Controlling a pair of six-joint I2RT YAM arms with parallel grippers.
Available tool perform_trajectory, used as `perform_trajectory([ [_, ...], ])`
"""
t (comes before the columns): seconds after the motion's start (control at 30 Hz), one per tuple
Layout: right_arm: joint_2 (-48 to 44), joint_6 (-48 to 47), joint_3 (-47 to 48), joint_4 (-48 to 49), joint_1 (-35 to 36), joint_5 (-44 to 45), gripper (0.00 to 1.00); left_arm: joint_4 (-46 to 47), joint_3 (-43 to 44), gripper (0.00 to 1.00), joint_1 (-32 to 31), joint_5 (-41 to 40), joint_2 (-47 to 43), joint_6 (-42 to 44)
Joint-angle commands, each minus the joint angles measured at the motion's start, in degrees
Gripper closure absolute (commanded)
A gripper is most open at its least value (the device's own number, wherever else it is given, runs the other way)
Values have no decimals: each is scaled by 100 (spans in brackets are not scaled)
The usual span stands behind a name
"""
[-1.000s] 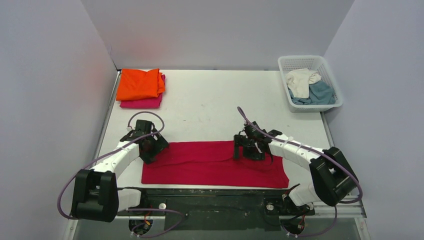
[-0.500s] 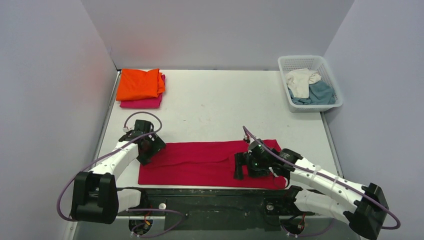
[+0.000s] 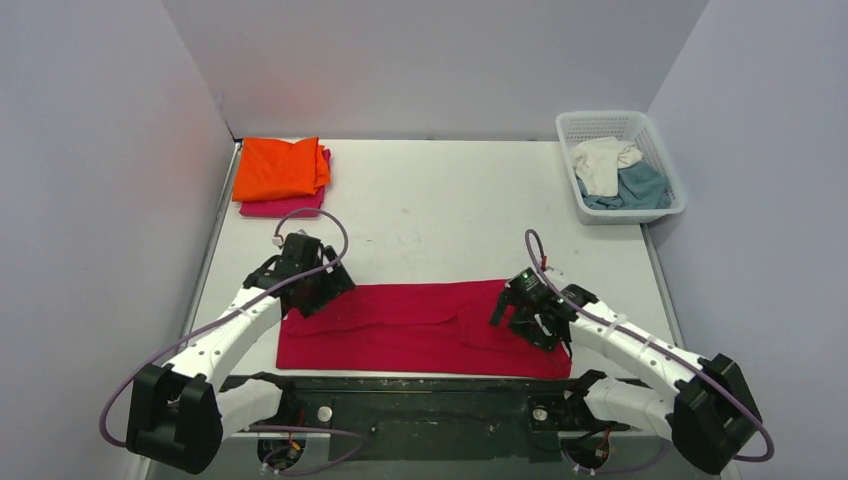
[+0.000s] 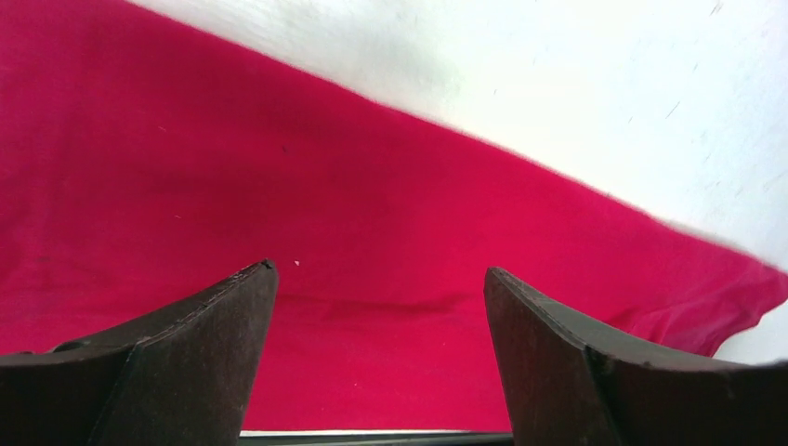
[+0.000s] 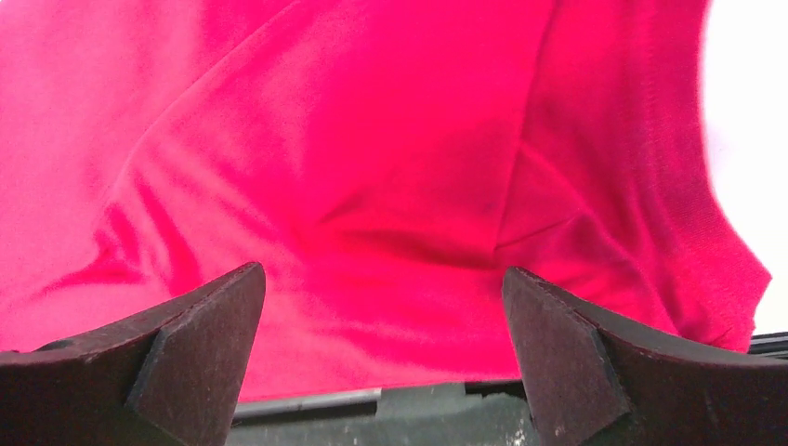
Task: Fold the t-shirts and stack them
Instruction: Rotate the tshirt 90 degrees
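The crimson red t-shirt [image 3: 410,325] lies as a long folded strip along the table's near edge; it also fills the left wrist view [image 4: 279,214] and the right wrist view [image 5: 372,158]. My left gripper [image 3: 322,290] is open and empty over the strip's left end, also seen in its wrist view [image 4: 379,279]. My right gripper [image 3: 525,315] is open and empty over the strip's right part, also seen in its wrist view [image 5: 383,279]. The folded orange t-shirt [image 3: 280,167] lies on the magenta pink one [image 3: 285,207] at the back left. The cream white t-shirt [image 3: 603,162] and the teal blue one [image 3: 640,187] lie crumpled in the basket.
The white lattice basket [image 3: 600,124] stands at the back right corner. Grey walls close in the left, back and right sides. A dark rail [image 3: 420,390] with the arm bases runs along the table's near edge.
My left gripper has moved right and a little away over the shirt's left end. My right gripper swung toward the near edge, then right; the shirt's right end now lies rumpled.
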Motion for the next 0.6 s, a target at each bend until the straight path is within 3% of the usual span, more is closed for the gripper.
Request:
perform_trajectory([
  [0.0, 818, 645, -55, -104, -340, 808, 6, 508, -403, 8, -171, 668, 336, 209],
  [0.27, 2368, -61, 599, 595, -1358, 980, 5, 961, -738, 7, -512, 955, 965, 265],
  [0.43, 3552, -1356, 2231, 828, -2033, 567, 6, 1164, -389, 7, -1099, 1218, 1353, 164],
  [0.57, 4982, -2028, 4161, 726, -2359, -558, 8, 1247, 99, 7, -1715, 1508, 1784, 160],
])
